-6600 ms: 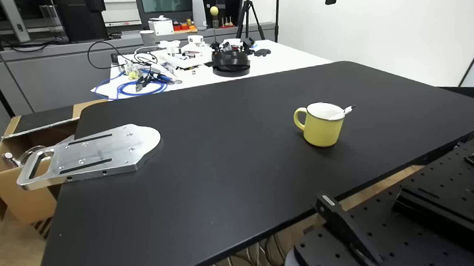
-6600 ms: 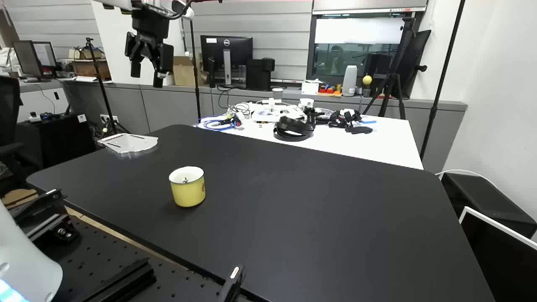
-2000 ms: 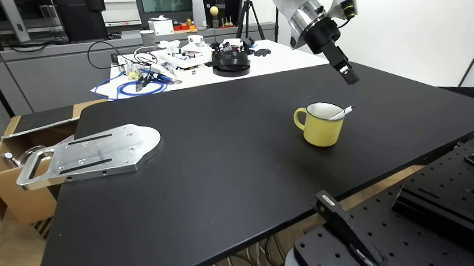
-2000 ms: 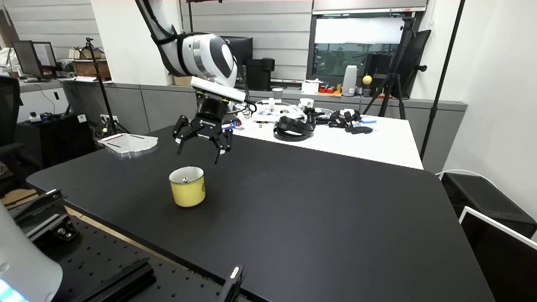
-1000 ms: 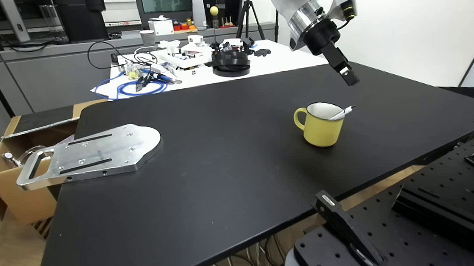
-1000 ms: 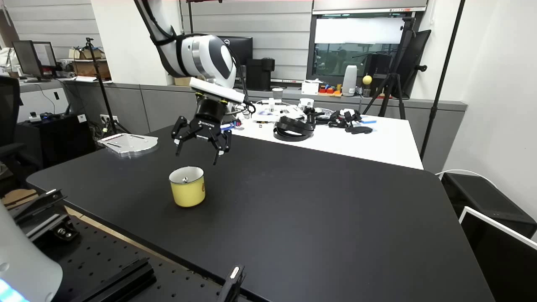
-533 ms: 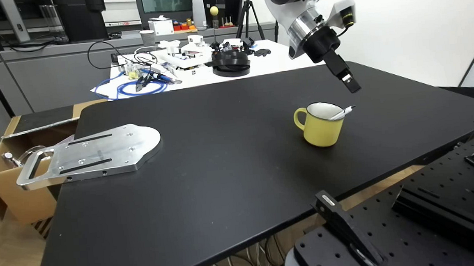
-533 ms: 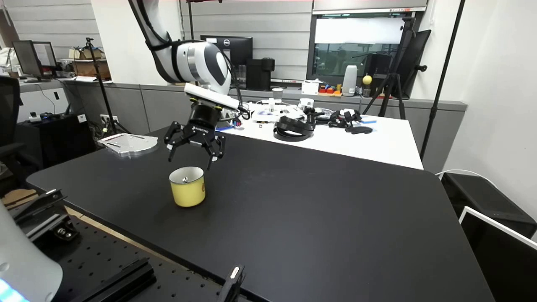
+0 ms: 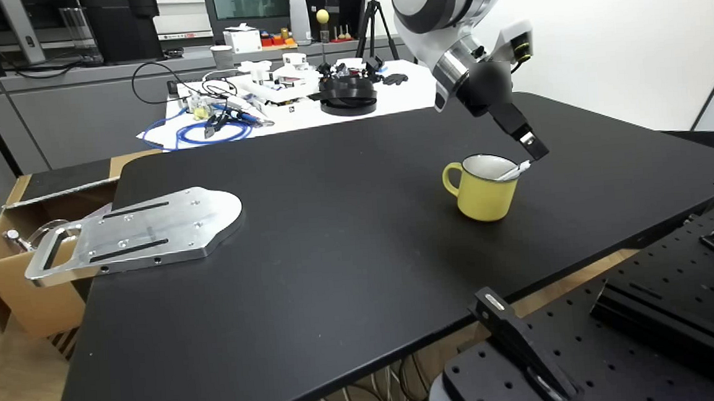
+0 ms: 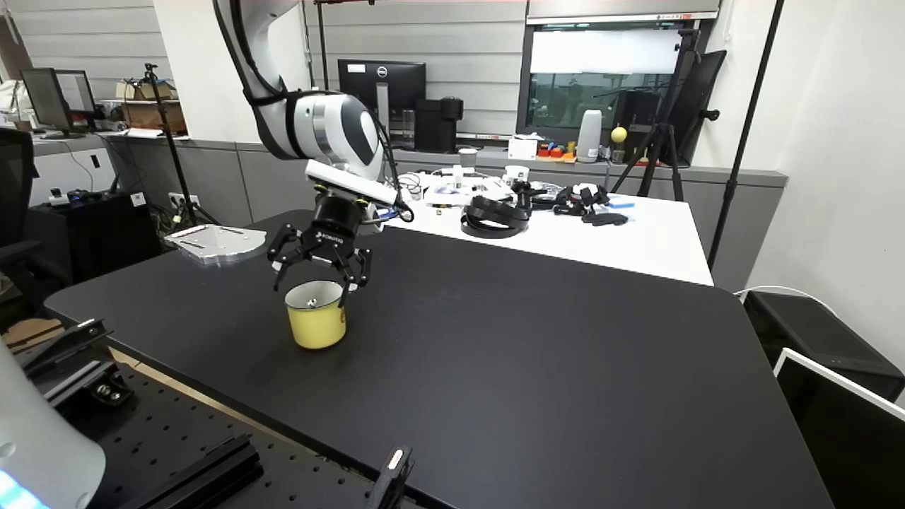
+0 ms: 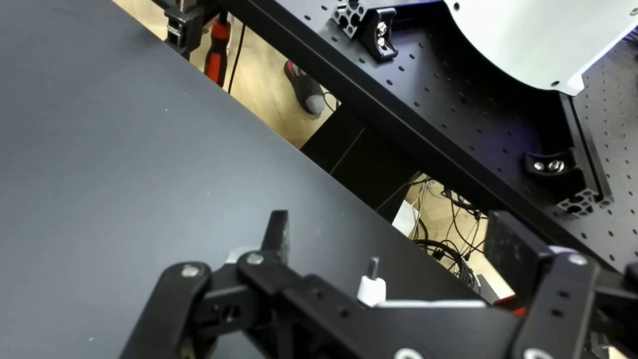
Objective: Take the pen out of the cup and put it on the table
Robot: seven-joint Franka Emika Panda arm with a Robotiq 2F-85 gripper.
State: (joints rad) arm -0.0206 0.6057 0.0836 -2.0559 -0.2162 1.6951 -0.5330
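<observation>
The pale-yellow cup (image 9: 486, 197) stands upright on the black table (image 9: 313, 290); it also shows in an exterior view (image 10: 318, 326). The whitish pen (image 9: 518, 170) leans in the cup, its end sticking out past the rim. My gripper (image 10: 310, 295) is open and empty, tilted, just above the cup; one finger overlaps the rim's right side there. In the wrist view, the pen's tip (image 11: 372, 290) shows between the wide-spread fingers (image 11: 386, 229), touching neither. The gripper's body hides most of the cup there; a white strip of its rim shows.
A silver metal plate with a handle (image 9: 148, 232) lies at the table's far side. A white table (image 10: 601, 247) with cables and parts adjoins the black one. The robot's black perforated base (image 9: 649, 319) stands along the near edge, with a gap between.
My gripper has come down from high up to just above the cup, with the fingers still open. Over the last second it lowers further. The cup and pen have not moved.
</observation>
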